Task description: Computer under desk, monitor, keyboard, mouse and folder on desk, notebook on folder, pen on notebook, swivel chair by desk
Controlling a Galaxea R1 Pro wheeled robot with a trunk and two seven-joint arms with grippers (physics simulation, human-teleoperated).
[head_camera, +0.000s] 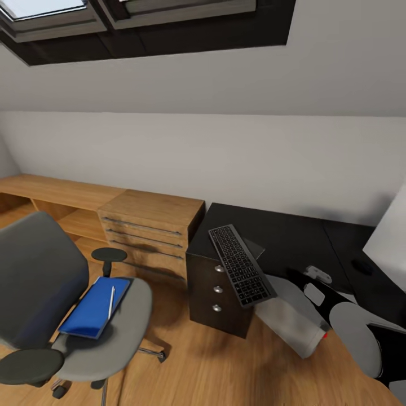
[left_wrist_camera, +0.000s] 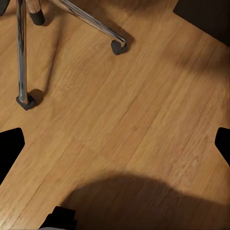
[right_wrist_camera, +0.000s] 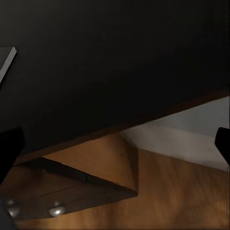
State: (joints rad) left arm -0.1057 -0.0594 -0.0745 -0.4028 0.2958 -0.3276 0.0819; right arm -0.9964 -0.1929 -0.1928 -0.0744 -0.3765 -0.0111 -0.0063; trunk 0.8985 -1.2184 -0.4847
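The keyboard (head_camera: 242,265) lay on the desk (head_camera: 293,239), overhanging the drawer-side edge. The folder (head_camera: 93,307) with the pen (head_camera: 111,301) rested on the chair (head_camera: 67,293) seat. Both grippers' fingertips sat wide apart at the wrist views' edges, holding nothing. The keyboard probably needed pushing fully onto the desk, squarely and slowly.
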